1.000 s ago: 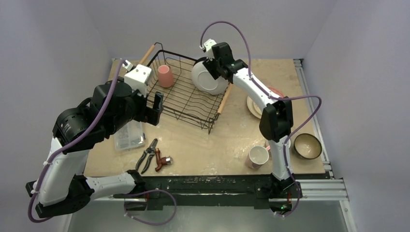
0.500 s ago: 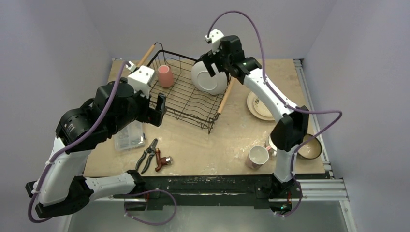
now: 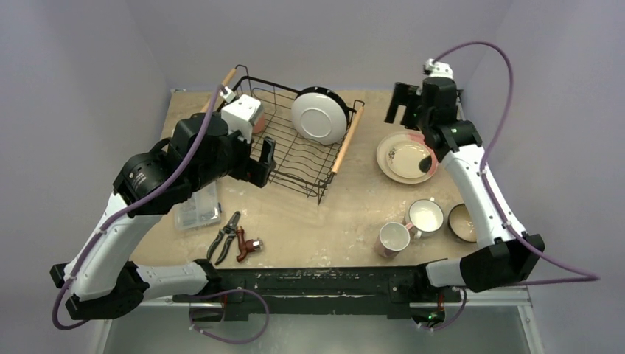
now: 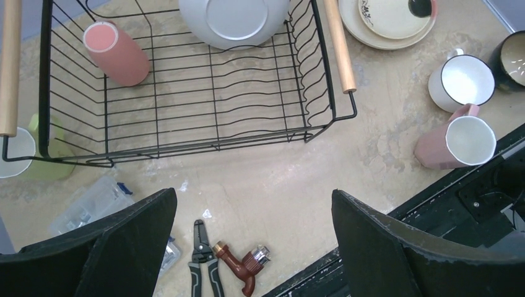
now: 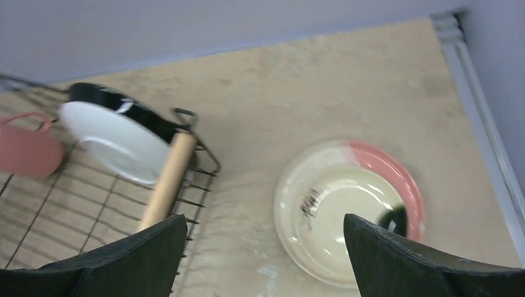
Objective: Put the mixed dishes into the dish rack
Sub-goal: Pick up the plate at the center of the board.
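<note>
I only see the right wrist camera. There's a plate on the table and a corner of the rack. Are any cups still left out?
Observer: Yes. A pink mug and a white mug sit on the table near the front edge, outside the dish rack.
Operator: Anything else next to them?
Observer: A small dark bowl, right beside the white mug.
Operator: And on the rack's other side?
Observer: A yellow-green mug is on the table just outside it, by the left wooden handle.
</note>
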